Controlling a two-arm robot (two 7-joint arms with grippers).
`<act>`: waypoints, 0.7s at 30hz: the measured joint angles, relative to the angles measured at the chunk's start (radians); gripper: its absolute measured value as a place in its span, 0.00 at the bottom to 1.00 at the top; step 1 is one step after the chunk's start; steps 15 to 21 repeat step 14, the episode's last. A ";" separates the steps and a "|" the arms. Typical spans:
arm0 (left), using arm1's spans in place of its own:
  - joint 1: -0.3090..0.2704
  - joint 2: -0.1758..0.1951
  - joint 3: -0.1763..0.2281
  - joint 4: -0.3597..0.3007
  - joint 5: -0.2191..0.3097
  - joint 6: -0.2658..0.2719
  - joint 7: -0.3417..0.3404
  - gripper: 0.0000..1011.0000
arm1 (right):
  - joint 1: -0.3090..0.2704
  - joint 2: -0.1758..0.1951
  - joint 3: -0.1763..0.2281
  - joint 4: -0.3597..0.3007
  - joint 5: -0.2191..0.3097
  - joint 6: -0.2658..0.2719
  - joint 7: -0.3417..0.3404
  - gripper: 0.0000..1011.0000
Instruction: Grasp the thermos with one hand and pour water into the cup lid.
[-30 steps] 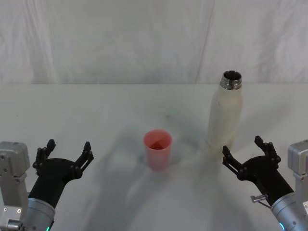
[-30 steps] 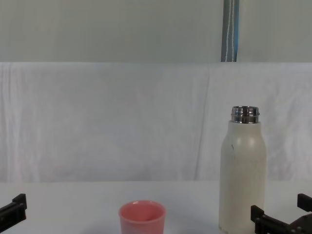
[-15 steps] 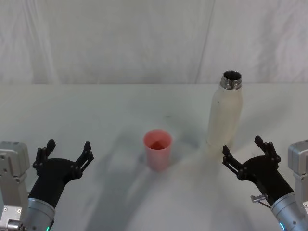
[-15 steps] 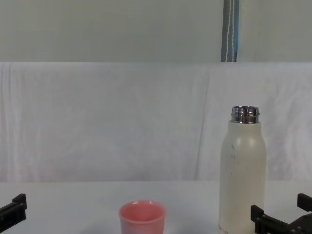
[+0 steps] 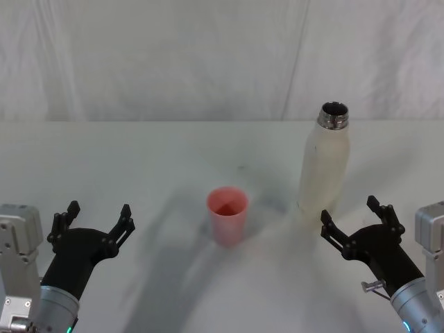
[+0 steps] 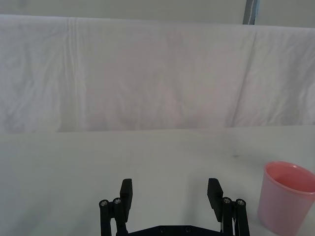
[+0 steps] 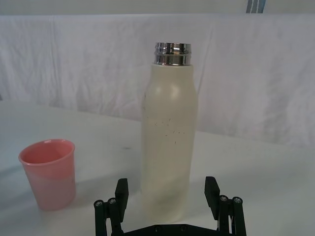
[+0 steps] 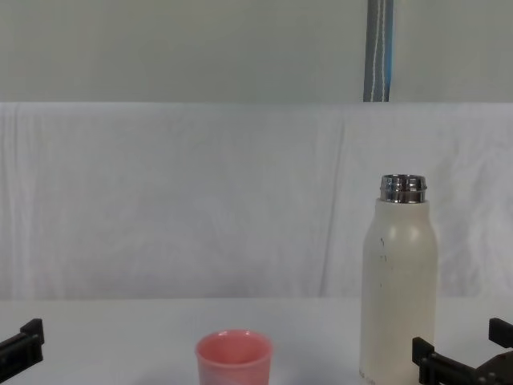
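- Thermos (image 5: 325,161) stands upright on the white table (image 5: 139,159), toward the robot's right side, with its steel neck uncapped and its long axis vertical.
- Just ahead of the right gripper (image 5: 355,222) is the bottle's base; the right wrist view puts the cream body between the two spread fingers (image 7: 211,189) but farther on, not yet touched.
- With its jaws wide open and level with the lower part of the bottle, the right gripper looks set for a straight reach forward that would take the body from the side.
- Left of the thermos, near the middle of the table and apart from it, stands the cup lid (image 5: 227,214), mouth up.
- On the robot's left, low over the table, the left gripper (image 5: 96,220) is also open and holds nothing; the cup lid lies off to its right and the thermos is well apart from it.
- As a judgement, the right arm is plainly the nearer one for the grasp, and the pour would then tip leftward toward the cup lid.
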 joint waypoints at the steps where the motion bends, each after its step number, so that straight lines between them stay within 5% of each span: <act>1: 0.000 0.000 0.000 0.000 0.000 0.000 0.000 0.99 | 0.000 0.000 0.000 0.000 0.000 0.000 0.000 0.99; 21: 0.000 0.000 0.000 0.000 0.000 0.000 0.000 0.99 | 0.000 0.000 0.000 0.000 0.000 0.000 0.000 0.99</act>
